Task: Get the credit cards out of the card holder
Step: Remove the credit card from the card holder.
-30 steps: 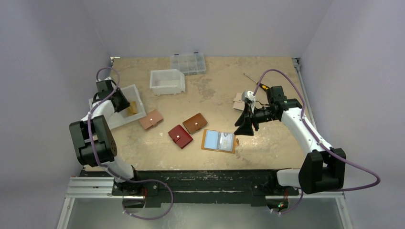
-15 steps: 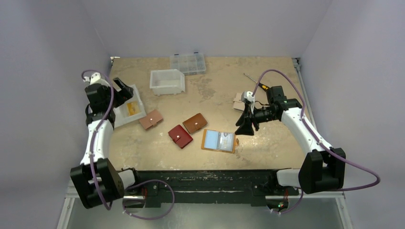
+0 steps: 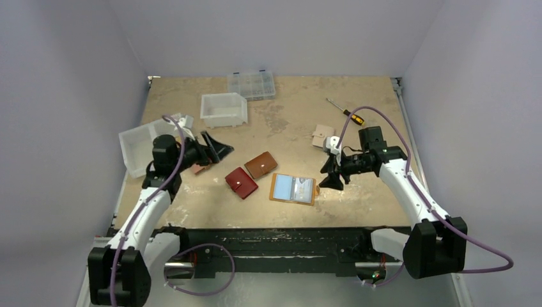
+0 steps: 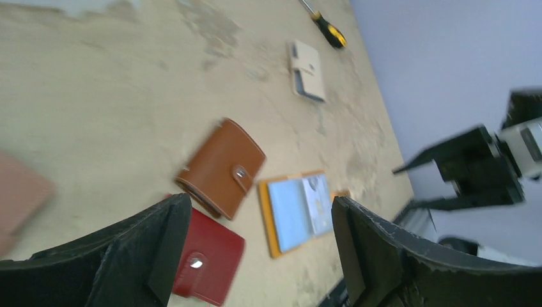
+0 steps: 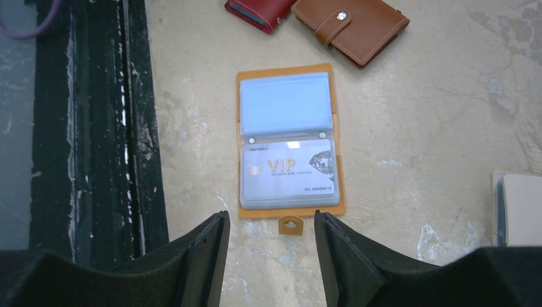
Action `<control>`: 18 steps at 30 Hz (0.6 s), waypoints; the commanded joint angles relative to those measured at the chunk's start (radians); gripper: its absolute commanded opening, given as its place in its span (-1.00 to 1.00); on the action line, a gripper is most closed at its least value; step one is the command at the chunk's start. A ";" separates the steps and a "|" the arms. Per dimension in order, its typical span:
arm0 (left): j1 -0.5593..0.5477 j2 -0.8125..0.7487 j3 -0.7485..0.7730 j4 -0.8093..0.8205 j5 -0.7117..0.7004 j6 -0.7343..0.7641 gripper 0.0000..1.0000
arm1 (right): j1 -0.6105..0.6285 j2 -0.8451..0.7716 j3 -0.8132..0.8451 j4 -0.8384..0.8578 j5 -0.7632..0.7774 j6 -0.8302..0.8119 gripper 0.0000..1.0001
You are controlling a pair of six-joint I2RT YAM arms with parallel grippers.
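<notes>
The card holder (image 3: 275, 187) lies open flat on the table, its mustard rim (image 5: 291, 211) and snap tab (image 5: 290, 225) showing. Clear sleeves inside hold the credit cards: a whitish "VIP" card (image 5: 287, 173) and a light blue one (image 5: 284, 105). My right gripper (image 3: 331, 179) hovers just right of the holder, open and empty, its jaws (image 5: 271, 220) either side of the snap tab. My left gripper (image 3: 217, 148) is open and empty, up and left of the wallets. The holder (image 4: 294, 214) shows between its jaws (image 4: 259, 211), farther off.
A brown wallet (image 3: 261, 164) and a dark red wallet (image 3: 241, 182) lie left of the holder. A pink wallet (image 3: 201, 168) sits under the left gripper. A white bin (image 3: 224, 109), white tray (image 3: 137, 148), clear organiser (image 3: 251, 84), screwdriver (image 3: 346, 112) and cream wallet (image 3: 322, 136) lie farther back.
My left arm swung from the white tray at the left toward the table's middle, and its jaws opened. My right gripper came down closer to the card holder.
</notes>
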 commanded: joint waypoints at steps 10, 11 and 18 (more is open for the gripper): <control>-0.703 0.062 -0.100 0.157 -0.423 -0.131 0.66 | 0.006 -0.036 -0.083 0.021 0.015 -0.223 0.24; -0.746 0.097 -0.093 0.198 -0.447 -0.139 0.65 | 0.006 -0.033 -0.083 0.021 0.013 -0.221 0.24; -0.842 0.393 -0.055 0.507 -0.455 -0.206 0.55 | 0.032 0.019 -0.061 0.108 0.017 -0.024 -0.13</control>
